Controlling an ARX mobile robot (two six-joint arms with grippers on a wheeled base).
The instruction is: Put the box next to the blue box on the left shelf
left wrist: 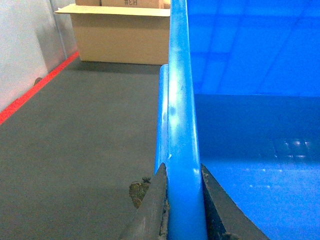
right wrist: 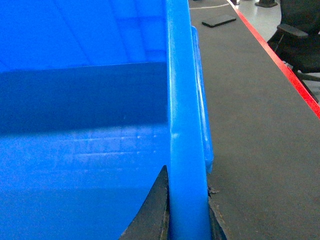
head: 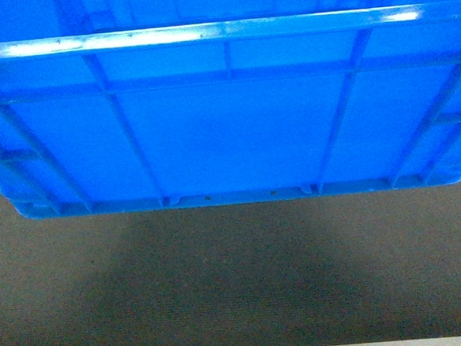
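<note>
Blue ribbed box (head: 227, 126) held above dark grey carpet (head: 238, 283), filling near view. Left gripper (left wrist: 184, 210) clamped on left rim; right gripper (right wrist: 186, 210) clamped on right rim, a finger on either side of each wall. Open floor both sides. Cardboard carton (left wrist: 120, 35) far left; red floor line (right wrist: 280, 55) right.

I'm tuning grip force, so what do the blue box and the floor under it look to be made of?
The box looks like moulded plastic: glossy, with highlights along the rim and ribbed walls, so probably smooth and a bit slippery. The floor looks like dark grey low-pile carpet or textured matting; its fine grain shows in the right wrist view, but I can't say which.
</note>
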